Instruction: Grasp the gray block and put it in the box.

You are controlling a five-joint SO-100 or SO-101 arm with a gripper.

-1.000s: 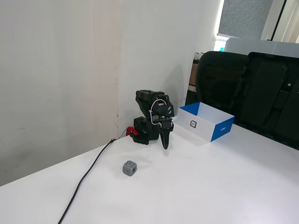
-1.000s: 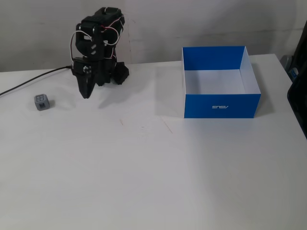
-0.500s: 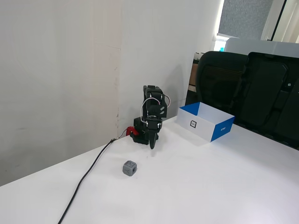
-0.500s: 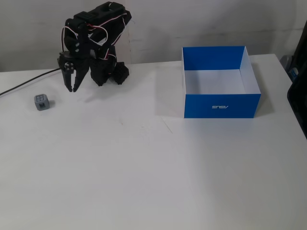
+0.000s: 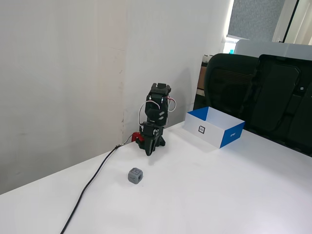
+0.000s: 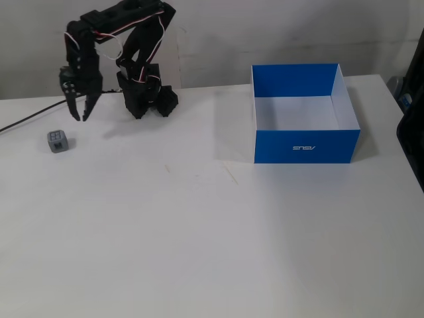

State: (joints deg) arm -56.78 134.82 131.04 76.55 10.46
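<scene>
Item: my gripper [image 6: 81,117], fingers parted a little, empty, hanging above the table [image 6: 199,232]; item: the gray block [image 6: 57,141], on the table just below and left of my fingertips in this fixed view, untouched; item: the box [image 6: 305,146], well apart at right, empty; step in hand, as I judge: approach; next calls for lowering astride the block, then closing.

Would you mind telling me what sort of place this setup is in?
Probably an office: a white table against a plain wall, black office chairs behind it, and a window beyond.
</scene>
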